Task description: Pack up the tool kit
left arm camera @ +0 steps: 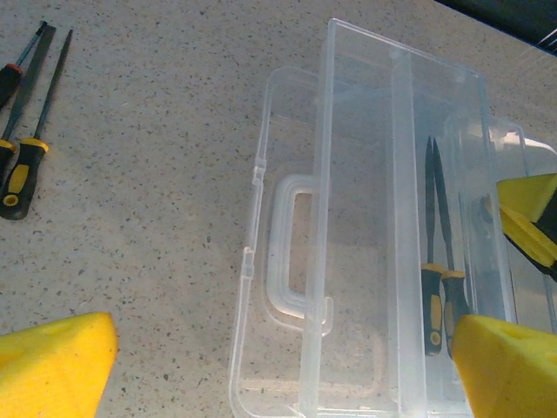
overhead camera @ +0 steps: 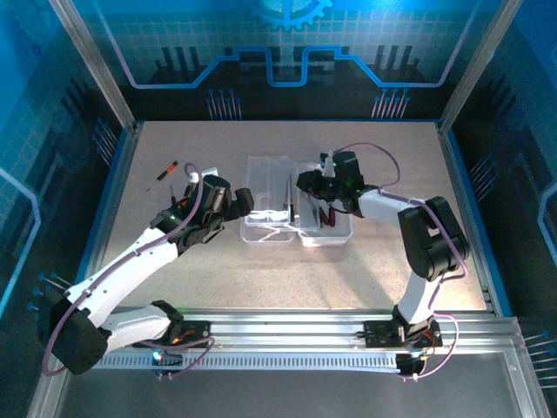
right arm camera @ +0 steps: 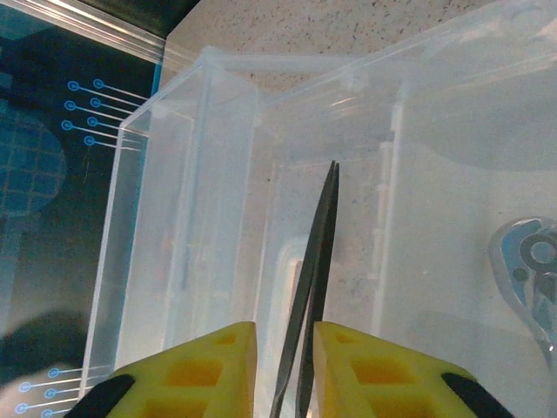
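The tool kit's clear case [overhead camera: 261,165] lies open mid-table, its lid with the moulded handle [left arm camera: 287,252] on the left and its tray on the right. Two slim dark files with yellow-and-black handles [left arm camera: 432,287] lie in the tray [left arm camera: 409,104]. My right gripper [overhead camera: 306,183] hangs over the tray. Its yellow jaws [right arm camera: 285,366] stand slightly open either side of the files' blades [right arm camera: 318,252], with a gap on each side. My left gripper [overhead camera: 237,207] hovers wide open above the lid [left arm camera: 283,366], holding nothing. Pliers with red handles [overhead camera: 326,216] lie in the tray.
Loose tools lie on the table left of the case: two files with yellow-and-black handles [left arm camera: 22,165] beside a red-handled screwdriver [left arm camera: 9,78]. Metal rails border the table [overhead camera: 261,287]. Bare tabletop lies in front of the case.
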